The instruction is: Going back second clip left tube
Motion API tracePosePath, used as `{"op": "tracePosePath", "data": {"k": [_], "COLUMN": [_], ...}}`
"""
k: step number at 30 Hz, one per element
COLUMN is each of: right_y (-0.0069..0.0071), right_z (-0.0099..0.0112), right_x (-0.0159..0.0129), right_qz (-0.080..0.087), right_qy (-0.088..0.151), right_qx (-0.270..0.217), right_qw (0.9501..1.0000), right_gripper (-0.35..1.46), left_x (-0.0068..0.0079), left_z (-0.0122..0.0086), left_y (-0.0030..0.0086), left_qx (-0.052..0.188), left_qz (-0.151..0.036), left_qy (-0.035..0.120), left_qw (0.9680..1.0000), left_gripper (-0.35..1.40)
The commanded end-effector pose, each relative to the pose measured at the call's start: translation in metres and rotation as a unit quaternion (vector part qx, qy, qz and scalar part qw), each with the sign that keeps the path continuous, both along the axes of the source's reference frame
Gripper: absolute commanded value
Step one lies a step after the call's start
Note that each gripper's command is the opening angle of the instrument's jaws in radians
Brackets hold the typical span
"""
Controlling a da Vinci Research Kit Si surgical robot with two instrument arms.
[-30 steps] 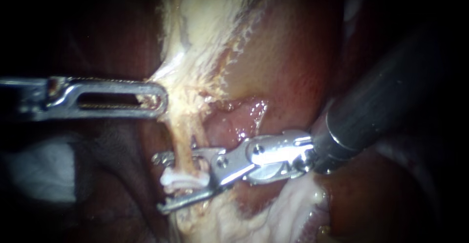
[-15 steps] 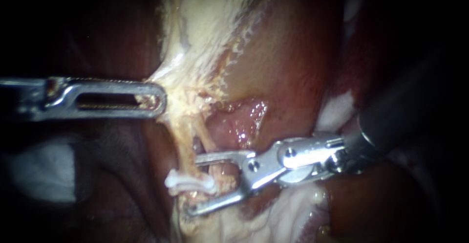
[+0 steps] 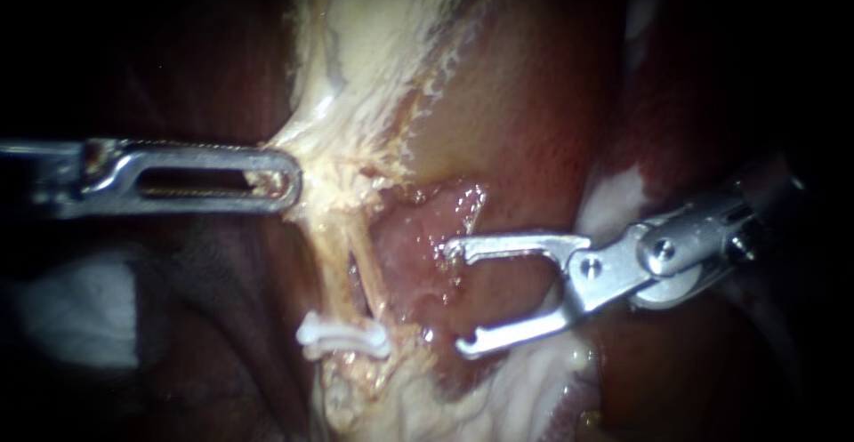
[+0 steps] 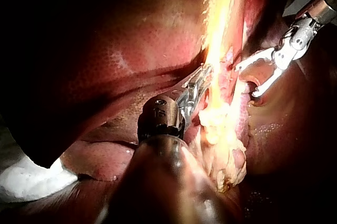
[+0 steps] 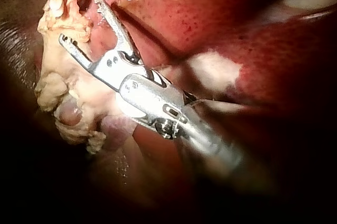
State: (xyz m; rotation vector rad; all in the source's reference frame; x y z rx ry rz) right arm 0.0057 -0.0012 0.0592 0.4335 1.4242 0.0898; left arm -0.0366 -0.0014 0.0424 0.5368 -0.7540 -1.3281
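White clip (image 3: pixel 342 335) sits across the tube (image 3: pixel 331 269), at its lower end. Right instrument (image 3: pixel 455 298): pincer released, wide gap, nothing in it, just right of the clip and apart from it. Left instrument (image 3: pixel 286 180): pincer clenched on pale tissue (image 3: pixel 325 159), up-left of the clip. Liver (image 3: pixel 525 113) lies up-right of the clip.

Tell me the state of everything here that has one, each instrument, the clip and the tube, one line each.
Left instrument: jaws shut on pale tissue.
Right instrument: jaws open, empty, beside the tube.
Clip: closed across the tube.
Tube: clipped, intact above the clip.
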Motion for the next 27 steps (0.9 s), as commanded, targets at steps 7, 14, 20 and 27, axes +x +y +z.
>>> {"op": "tracePosePath", "data": {"k": [7, 14, 20, 27], "right_y": [0.0013, 0.0021, 0.0021, 0.0020], "right_z": [-0.0032, -0.0047, -0.0046, -0.0046], "right_x": [-0.0025, -0.0038, -0.0039, -0.0039], "right_qz": [0.011, 0.017, 0.018, 0.018], "right_qy": [0.009, 0.007, 0.006, 0.006], "right_qx": [-0.015, -0.023, -0.023, -0.023], "right_qw": [0.9998, 0.9996, 0.9995, 0.9995], "right_gripper": [0.60, 0.60, 0.60, 0.60], "left_x": [0.0000, -0.0003, -0.0014, -0.0040], "left_z": [0.0005, 0.0014, 0.0038, 0.0064], "left_y": [0.0002, -0.0001, -0.0009, -0.0015], "left_qx": [0.000, -0.003, -0.004, 0.002], "left_qz": [0.000, 0.000, -0.001, 0.006], "left_qy": [0.000, 0.001, -0.003, -0.003], "left_qw": [1.0000, 1.0000, 1.0000, 1.0000], "left_gripper": [-0.35, -0.35, -0.35, -0.35]}}
